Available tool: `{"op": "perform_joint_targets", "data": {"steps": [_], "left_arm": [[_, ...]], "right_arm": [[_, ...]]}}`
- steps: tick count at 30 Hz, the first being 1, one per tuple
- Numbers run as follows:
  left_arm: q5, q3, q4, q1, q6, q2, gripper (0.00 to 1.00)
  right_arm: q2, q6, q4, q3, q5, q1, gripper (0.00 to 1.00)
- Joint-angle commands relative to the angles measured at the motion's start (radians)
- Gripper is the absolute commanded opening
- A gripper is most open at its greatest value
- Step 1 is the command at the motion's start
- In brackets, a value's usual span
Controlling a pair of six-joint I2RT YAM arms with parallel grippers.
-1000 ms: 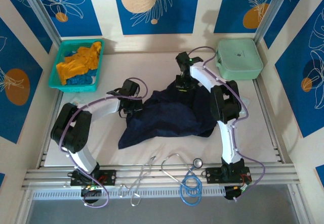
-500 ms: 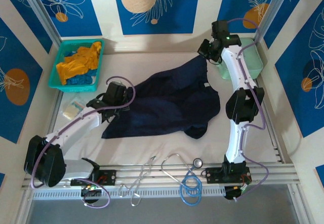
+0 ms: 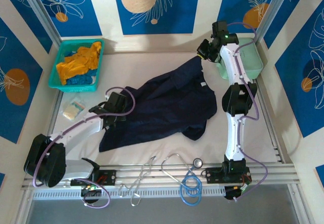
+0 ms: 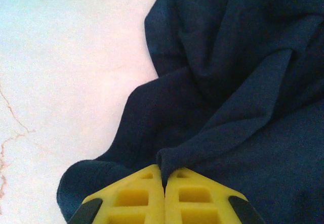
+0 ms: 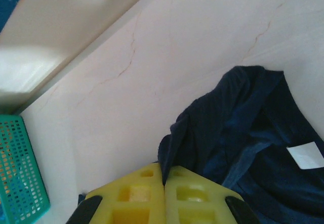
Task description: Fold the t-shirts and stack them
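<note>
Inspector: Where is the garment lying, and what are the tools doing?

Operator: The large dark navy cloth t-shirt (image 3: 167,105) is lying rumpled across the middle of the white table (image 3: 152,64), running on a diagonal between the two arms. The left gripper (image 4: 163,176) is pressing its yellow fingers together on a fold at the shirt's near-left edge. The right gripper (image 5: 163,172) is pinching the far corner, not far from the collar and its small white label (image 5: 305,155).

Inspector: Your judgement of the step?

Operator: This is looking like the spreading-out ahead of the first fold. The cloth is bunching between the two holds, so the arms should be drawing apart along that diagonal, low over the table, until the creases are flattening.

Inspector: Risks?

Operator: Both pinches are taking little cloth, so a hard pull is risking a dropped corner. A part at the near right is lying folded over and is needing attention. The mustard-orange shirt (image 3: 76,64) and the bright blue shirt (image 3: 81,80) are lying in the teal plastic basket (image 3: 55,67), bunched together.
</note>
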Motion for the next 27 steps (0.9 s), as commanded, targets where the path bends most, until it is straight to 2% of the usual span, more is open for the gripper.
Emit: {"op": "perform_joint_targets", "data": {"steps": [1, 4, 8, 13, 18, 23, 27], "left_arm": [[-0.007, 0.002, 0.003, -0.001, -0.005, -0.010, 0.00], [0.022, 0.017, 0.031, -0.008, -0.007, 0.005, 0.00], [0.043, 0.063, 0.080, -0.012, -0.017, 0.065, 0.00], [0.014, 0.180, 0.152, -0.010, -0.001, 0.227, 0.00], [0.015, 0.407, 0.192, -0.004, 0.041, 0.462, 0.00], [0.020, 0.709, 0.187, 0.026, 0.046, 0.729, 0.00], [0.053, 0.971, 0.147, 0.060, 0.016, 0.900, 0.00]], "right_arm": [[-0.047, -0.013, 0.002, 0.030, -0.071, 0.013, 0.00], [-0.086, -0.026, 0.004, 0.073, -0.121, 0.023, 0.00], [-0.109, -0.027, -0.011, 0.195, -0.249, 0.023, 0.00], [-0.180, -0.020, -0.016, 0.241, -0.419, 0.021, 0.00], [-0.361, -0.066, -0.004, 0.103, -0.470, 0.042, 0.00], [-0.585, -0.072, 0.092, -0.114, -0.543, 0.054, 0.00], [-0.692, -0.101, 0.083, -0.189, -0.591, 0.084, 0.00]]}}
